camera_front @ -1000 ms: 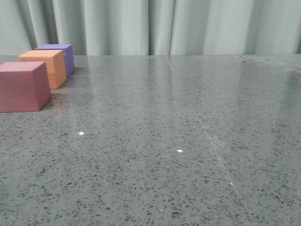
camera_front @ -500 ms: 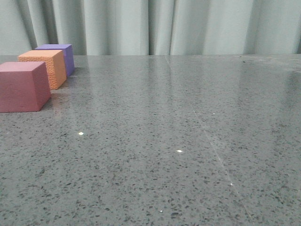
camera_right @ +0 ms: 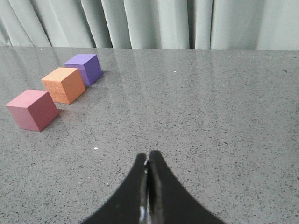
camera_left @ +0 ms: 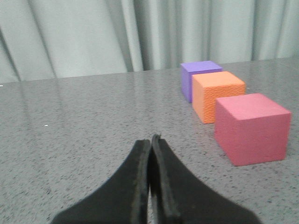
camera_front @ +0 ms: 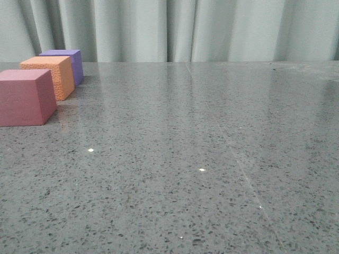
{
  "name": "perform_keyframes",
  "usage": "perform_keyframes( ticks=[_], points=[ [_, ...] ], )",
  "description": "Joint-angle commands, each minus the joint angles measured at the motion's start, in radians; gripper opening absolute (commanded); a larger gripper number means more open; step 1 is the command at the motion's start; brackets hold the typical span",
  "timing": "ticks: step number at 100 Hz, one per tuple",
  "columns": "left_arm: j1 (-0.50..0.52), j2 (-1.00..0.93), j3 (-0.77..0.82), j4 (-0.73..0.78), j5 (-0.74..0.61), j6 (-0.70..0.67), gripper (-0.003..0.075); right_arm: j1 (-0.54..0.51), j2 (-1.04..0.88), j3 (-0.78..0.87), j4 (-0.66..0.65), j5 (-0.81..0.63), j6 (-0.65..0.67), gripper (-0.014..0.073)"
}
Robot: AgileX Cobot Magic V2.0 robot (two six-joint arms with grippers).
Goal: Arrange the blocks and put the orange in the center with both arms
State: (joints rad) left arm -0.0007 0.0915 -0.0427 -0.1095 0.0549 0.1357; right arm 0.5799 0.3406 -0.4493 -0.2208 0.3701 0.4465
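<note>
Three cubes stand in a row at the table's far left: the pink block (camera_front: 26, 97) nearest, the orange block (camera_front: 48, 75) in the middle, the purple block (camera_front: 68, 62) farthest. The left wrist view shows pink (camera_left: 251, 128), orange (camera_left: 217, 94) and purple (camera_left: 198, 77) close by, with my left gripper (camera_left: 151, 142) shut and empty, apart from them. In the right wrist view the pink (camera_right: 32, 109), orange (camera_right: 63, 85) and purple (camera_right: 84, 68) cubes lie well away from my right gripper (camera_right: 148, 157), which is shut on nothing. Neither gripper appears in the front view.
A grey speckled tabletop (camera_front: 212, 159) stretches wide to the right of the cubes. Pale green curtains (camera_front: 185, 29) hang behind the table's far edge.
</note>
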Motion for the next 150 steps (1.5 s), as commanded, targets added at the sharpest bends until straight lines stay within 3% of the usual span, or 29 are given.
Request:
perform_keyframes(
  ticks=[1, 27, 133, 150],
  points=[
    [0.021, -0.039, 0.012, -0.017, -0.100, -0.001, -0.0019, 0.000, 0.005, -0.023, -0.019, -0.081, -0.007, -0.0120],
    [0.075, -0.128, 0.063, -0.052, -0.055, -0.001, -0.0019, 0.000, 0.005, -0.023, -0.019, -0.082, -0.007, -0.0120],
    [0.070, -0.128, 0.063, -0.052, -0.055, -0.001, -0.0019, -0.002, 0.005, 0.022, -0.020, -0.083, -0.007, -0.0120],
    [0.070, -0.128, 0.063, -0.052, -0.055, -0.001, -0.0019, -0.073, 0.003, 0.069, -0.024, -0.090, -0.007, -0.0120]
  ],
)
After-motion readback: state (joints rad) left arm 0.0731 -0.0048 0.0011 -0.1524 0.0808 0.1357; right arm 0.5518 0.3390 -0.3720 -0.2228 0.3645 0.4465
